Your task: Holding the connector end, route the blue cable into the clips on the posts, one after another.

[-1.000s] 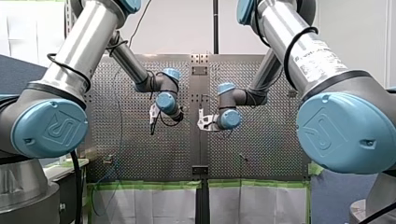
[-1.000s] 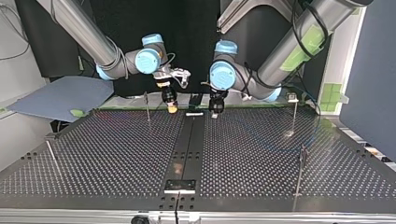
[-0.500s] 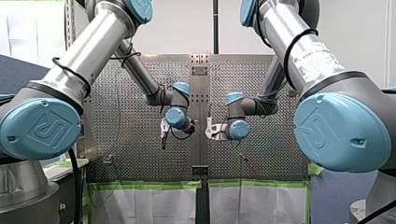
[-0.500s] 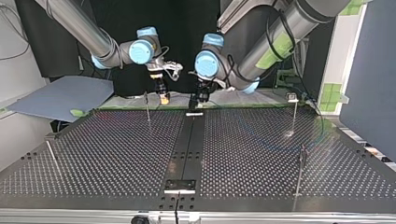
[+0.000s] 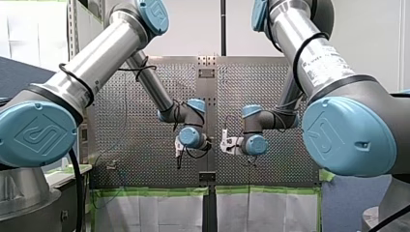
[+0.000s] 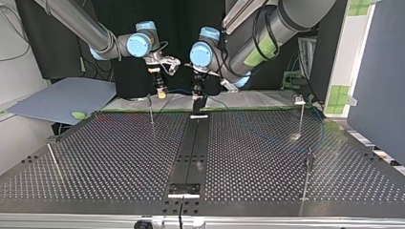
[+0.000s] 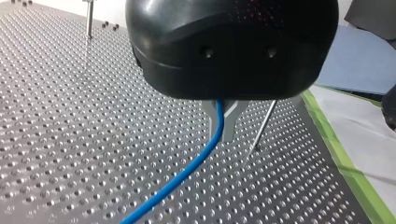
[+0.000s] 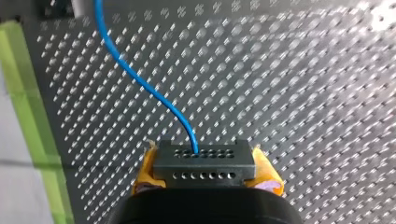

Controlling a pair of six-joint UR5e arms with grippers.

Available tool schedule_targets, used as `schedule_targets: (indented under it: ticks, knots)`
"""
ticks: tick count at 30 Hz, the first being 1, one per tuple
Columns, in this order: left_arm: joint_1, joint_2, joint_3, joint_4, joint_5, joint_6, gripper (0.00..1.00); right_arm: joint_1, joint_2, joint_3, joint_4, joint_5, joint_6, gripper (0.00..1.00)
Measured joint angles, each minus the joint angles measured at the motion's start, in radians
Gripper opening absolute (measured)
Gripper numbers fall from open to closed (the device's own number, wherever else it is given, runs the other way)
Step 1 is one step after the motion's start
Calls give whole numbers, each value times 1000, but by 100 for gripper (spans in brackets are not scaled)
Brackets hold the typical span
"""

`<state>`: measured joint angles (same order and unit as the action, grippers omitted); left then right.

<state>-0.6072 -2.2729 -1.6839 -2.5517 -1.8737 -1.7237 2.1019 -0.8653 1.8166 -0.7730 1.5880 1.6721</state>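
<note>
In the right wrist view my right gripper (image 8: pixel 204 179) is shut, its yellow pads (image 8: pixel 266 172) on both sides of a grey connector block (image 8: pixel 204 164). The blue cable (image 8: pixel 140 81) leaves the block and curves away over the perforated plate. In the left wrist view my left gripper (image 7: pixel 223 122) is shut on the blue cable (image 7: pixel 187 170) between its metal fingers; the cable runs off below. A thin post (image 7: pixel 262 125) stands just beyond. In the top view my right gripper (image 6: pixel 161 91) and my left gripper (image 6: pixel 196 95) hang side by side over the table's far edge.
Thin posts stand on the perforated table (image 6: pixel 119 157): one near my right gripper (image 6: pixel 150 109), two at the top view's right (image 6: pixel 302 117) (image 6: pixel 308 176), a leaning one at its left (image 6: pixel 51 155). A black strip (image 6: pixel 191 152) runs down the middle. Green tape (image 5: pixel 145 191) lines the edge.
Both grippers have moved toward the table's edge on the arms' side, downward in the front view and farther back in the top view, staying side by side. Both stay shut.
</note>
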Motion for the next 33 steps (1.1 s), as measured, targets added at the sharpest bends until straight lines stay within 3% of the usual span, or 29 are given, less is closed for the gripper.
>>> schedule_targets:
  ticks: [12,20,26,33]
  knots:
    - [-41,-43,0,66,-5,-11,2,-53,84,29,-97,-6,-15,0]
    - [-72,-107,0,129,-1,-34,2,-76,91,44,-116,-14,-25,0]
    - [-84,-139,0,172,-12,-40,2,-98,92,83,-153,-19,-22,0]
    - [-102,-177,1,192,-32,-50,2,-128,93,125,-180,-20,-32,0]
